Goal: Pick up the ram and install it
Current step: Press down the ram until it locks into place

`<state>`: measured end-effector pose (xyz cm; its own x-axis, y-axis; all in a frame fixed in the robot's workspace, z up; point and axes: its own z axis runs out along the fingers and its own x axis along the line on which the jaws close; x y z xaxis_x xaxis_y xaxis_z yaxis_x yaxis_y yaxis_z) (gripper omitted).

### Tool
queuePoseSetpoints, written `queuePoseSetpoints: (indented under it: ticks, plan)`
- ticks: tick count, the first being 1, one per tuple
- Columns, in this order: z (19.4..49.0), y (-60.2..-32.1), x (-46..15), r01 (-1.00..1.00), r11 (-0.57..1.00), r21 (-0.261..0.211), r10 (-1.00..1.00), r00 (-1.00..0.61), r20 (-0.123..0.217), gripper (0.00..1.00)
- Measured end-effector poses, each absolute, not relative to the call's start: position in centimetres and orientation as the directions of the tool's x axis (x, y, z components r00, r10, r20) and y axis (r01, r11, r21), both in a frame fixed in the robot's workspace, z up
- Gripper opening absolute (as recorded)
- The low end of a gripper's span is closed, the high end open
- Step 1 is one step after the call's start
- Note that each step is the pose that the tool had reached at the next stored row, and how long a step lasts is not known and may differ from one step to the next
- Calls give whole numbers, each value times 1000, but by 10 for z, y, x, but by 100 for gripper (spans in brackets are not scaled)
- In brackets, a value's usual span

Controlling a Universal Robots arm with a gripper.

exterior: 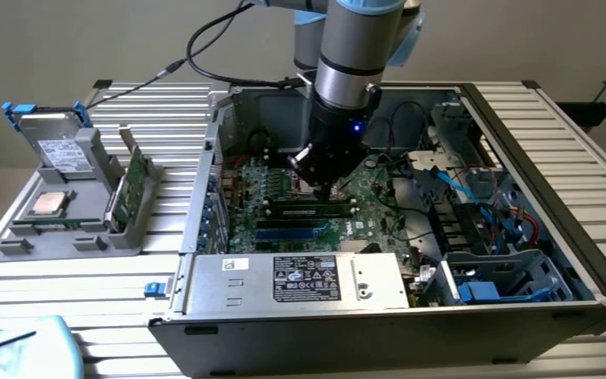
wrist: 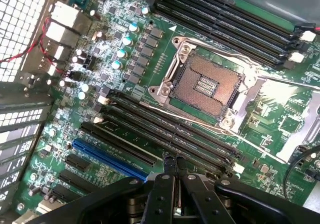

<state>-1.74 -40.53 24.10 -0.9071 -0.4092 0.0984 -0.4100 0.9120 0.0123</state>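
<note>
The arm (exterior: 347, 55) reaches down into the open case (exterior: 555, 197), which lies on its side on the slatted tabletop (exterior: 29, 316). In the exterior view the gripper (exterior: 324, 188) hangs over the middle of the motherboard (exterior: 282, 185), its tips just above the bank of long black slots (exterior: 308, 210). In the wrist view the gripper's fingers (wrist: 168, 170) are pressed together with nothing between them, and their tips hover at the near edge of the slots (wrist: 165, 139).

At 12 o'clock from the fingertips in that view lies the open, empty processor socket (wrist: 205, 83), with its silver frame swung up. A blue slot (wrist: 107, 159) runs at 9 o'clock from the tips.

The ram (exterior: 135, 189), a green stick standing on edge, sits in the grey holder (exterior: 76, 237) outside the case, at 9 o'clock from the gripper in the exterior view and well apart from it. A square silver chip (exterior: 50, 204) rests in the same holder, at 9 o'clock from the ram. A boxed drive (exterior: 56, 142) stands at 11 o'clock from the ram.

Directly at 6 o'clock from the gripper in the exterior view, one slot shows a dark strip with white latches at both ends; whether a stick is seated there I cannot tell. The power supply (exterior: 293, 280) fills the near end of the case, at 6 o'clock from the motherboard.
</note>
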Motion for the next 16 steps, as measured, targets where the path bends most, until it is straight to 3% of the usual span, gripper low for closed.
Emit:
queuePoseSetpoints:
  ticks: [16]
  plan:
    - [242, -405, -23, -321, 947, -2, -319, -942, 104, 11]
